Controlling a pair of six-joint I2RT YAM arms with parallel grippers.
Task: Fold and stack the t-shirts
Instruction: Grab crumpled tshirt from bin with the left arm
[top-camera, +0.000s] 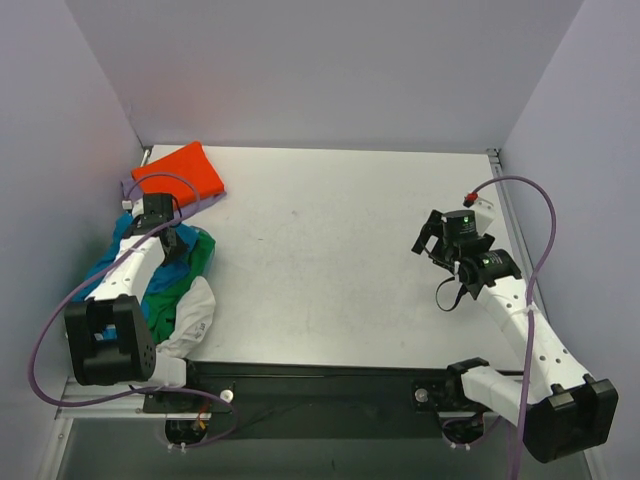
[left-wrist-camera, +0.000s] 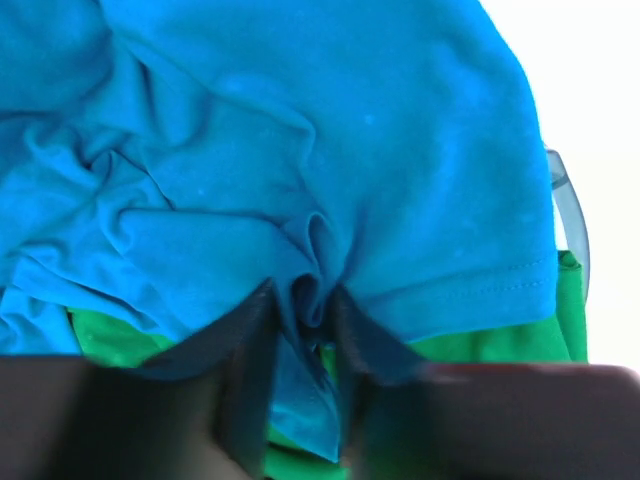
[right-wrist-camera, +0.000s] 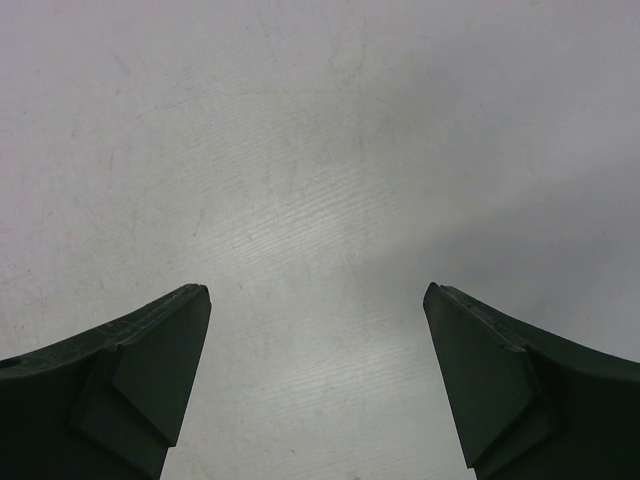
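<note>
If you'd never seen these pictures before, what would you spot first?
Probably the bright teal-blue t-shirt, crumpled at the left edge of the table, with the left end effector pinching a fold of it. Next, the neatly folded orange t-shirt in the far left corner. The right end effector hangs wide open over bare tabletop.

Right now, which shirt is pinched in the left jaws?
The blue shirt: a fold of it bunches between them. The green shirt lies underneath; the orange shirt sits folded apart.
</note>
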